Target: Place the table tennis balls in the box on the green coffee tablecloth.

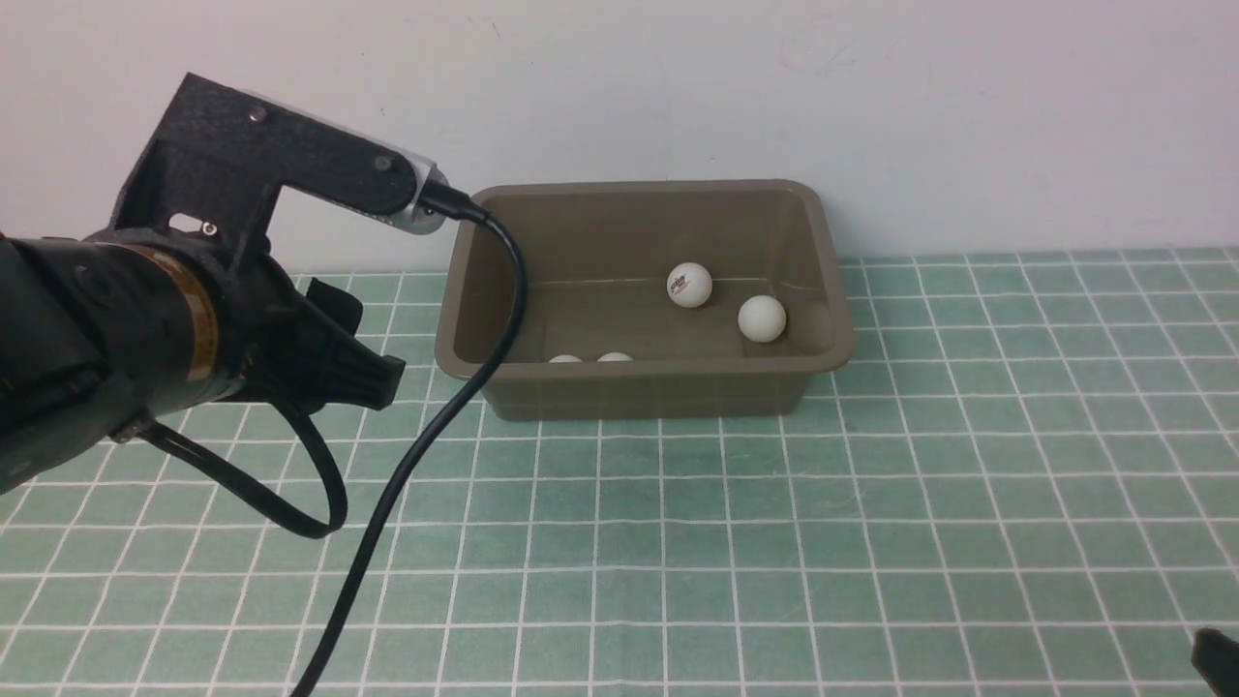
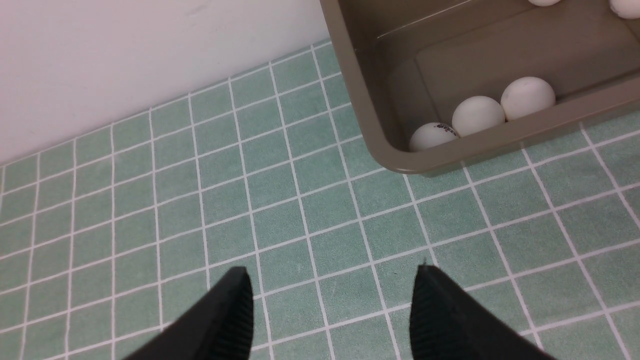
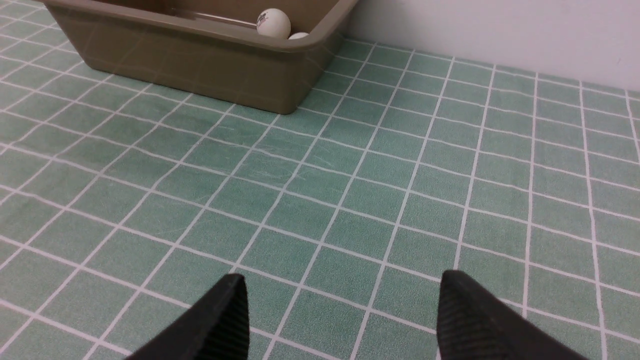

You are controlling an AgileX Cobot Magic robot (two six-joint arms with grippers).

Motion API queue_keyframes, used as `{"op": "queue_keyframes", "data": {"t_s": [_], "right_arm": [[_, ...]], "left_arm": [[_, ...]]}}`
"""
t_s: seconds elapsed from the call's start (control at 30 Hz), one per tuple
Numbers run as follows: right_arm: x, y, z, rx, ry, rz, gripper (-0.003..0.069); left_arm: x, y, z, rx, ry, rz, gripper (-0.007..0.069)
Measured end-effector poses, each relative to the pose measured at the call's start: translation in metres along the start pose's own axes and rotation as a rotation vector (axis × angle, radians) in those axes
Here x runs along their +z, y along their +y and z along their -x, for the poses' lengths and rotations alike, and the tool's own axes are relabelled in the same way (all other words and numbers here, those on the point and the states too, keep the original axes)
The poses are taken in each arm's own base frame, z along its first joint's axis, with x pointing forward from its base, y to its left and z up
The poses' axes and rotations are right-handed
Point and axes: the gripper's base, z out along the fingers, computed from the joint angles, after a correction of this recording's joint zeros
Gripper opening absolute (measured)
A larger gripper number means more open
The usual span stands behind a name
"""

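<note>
Hanging well above the green coffee tablecloth [image 1: 871, 503] that covers the counter, the left arm [image 1: 145, 310] fills the left of the scene. The left jaws stand wide apart with nothing between them; in the left wrist view only bare cloth shows between the two black fingers [image 2: 225, 320]. A black cable [image 1: 426, 455] loops down from the wrist camera mount and trails across the cloth.

Just right of the left jaws, near but not touching them, sits the box [image 1: 644, 387], resting flat on the cloth with its far side close to the white wall [image 1: 871, 97]. All five table tennis balls lie inside it. Three sit in a row against the wall of the box nearest the left jaws: the first ball [image 2: 432, 136] in the corner with its dark logo up, the second ball [image 2: 477, 115] touching it, and the third ball [image 2: 527, 97] touching the second. Farther from those jaws, toward the box's other end, a logo ball [image 1: 689, 285] lies near the far wall, and a plain ball [image 1: 762, 318] lies just beside it, the two apart.

At the far right, the right jaws also stand wide open and empty over bare cloth, as the ribbed fingertips [image 3: 465, 320] show in the right wrist view. The box is well apart from them, ahead and off to their left; in the front view only a dark tip [image 1: 1222, 660] of that arm shows.
</note>
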Motion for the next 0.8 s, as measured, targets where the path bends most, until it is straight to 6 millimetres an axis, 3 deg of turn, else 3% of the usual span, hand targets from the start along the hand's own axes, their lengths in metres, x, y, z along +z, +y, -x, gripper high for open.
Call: {"op": "queue_keyframes", "data": {"t_s": [0.27,0.5,0.8], "right_arm": [[0.002,0.000,-0.006,0.001,0.012,0.000,0.0462],[0.012,0.000,-0.034,0.075,0.040,-0.037,0.0462],[0.010,-0.005,-0.032,0.180,-0.023,-0.124,0.0462]], "left_arm": [[0.000,0.000,0.000,0.000,0.000,0.000,0.0384],[0.000,0.000,0.000,0.000,0.000,0.000,0.0384],[0.000,0.000,0.000,0.000,0.000,0.000,0.0384]]}}
